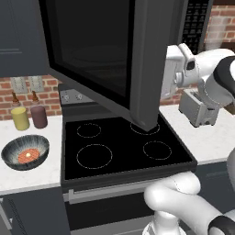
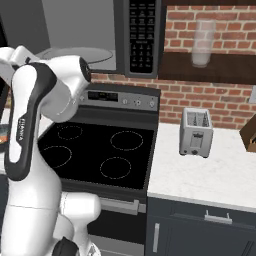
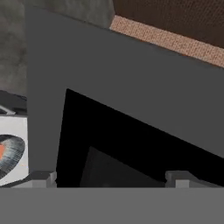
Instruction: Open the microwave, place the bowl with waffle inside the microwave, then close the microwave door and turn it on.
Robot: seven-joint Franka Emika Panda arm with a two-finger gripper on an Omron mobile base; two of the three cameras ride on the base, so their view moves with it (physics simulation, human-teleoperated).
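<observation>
The microwave (image 2: pixel 142 37) hangs over the stove with its door (image 1: pixel 105 55) swung wide open toward the left. Its grey interior and glass turntable (image 2: pixel 75 55) show behind my arm. My gripper (image 3: pixel 109 179) is open, its fingertips (image 3: pixel 41 177) spread wide and facing the door's black glass (image 3: pixel 131 144) with nothing between them. In the left base view my white hand sits just right of the door's free edge (image 1: pixel 149 69). The dark speckled bowl (image 1: pixel 25 151) rests on the left counter with the orange waffle (image 1: pixel 28 155) in it. The hand view catches the bowl (image 3: pixel 11 153) at its left edge.
A yellow squeeze bottle and a maroon squeeze bottle stand behind the bowl. The black cooktop (image 1: pixel 124 147) lies under the open door. A silver toaster (image 2: pixel 196 131) stands on the right counter, and a glass (image 2: pixel 202 42) on the shelf above.
</observation>
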